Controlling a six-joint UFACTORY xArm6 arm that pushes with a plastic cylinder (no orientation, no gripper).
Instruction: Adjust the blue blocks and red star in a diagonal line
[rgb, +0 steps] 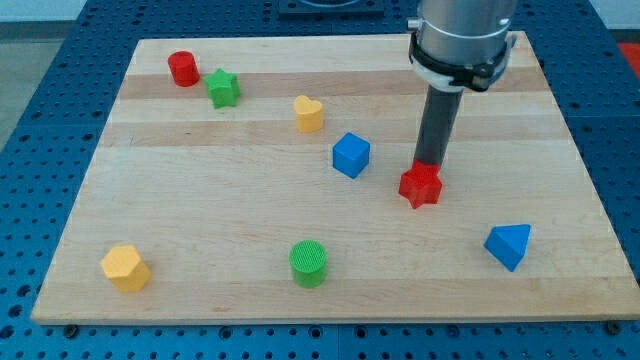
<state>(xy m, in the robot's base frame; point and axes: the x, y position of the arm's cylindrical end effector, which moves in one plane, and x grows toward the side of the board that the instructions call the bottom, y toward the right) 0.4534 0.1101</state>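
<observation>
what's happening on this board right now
My tip sits at the top edge of the red star, apparently touching it. The blue cube lies to the star's left, slightly higher, and the blue triangular block to its lower right, so the three already run roughly diagonally.

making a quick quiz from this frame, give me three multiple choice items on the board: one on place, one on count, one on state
1. Where is my tip?
A. at the red star's top edge
B. beside the green cylinder
C. at the yellow heart

2. How many blue blocks are there?
A. one
B. two
C. three

3. How do the blue cube and red star stand?
A. stacked
B. touching
C. apart

Key:
1 A, the rod ends right behind the red star.
2 B, only the blue cube and the blue triangular block are blue.
3 C, bare wood shows between them.
</observation>
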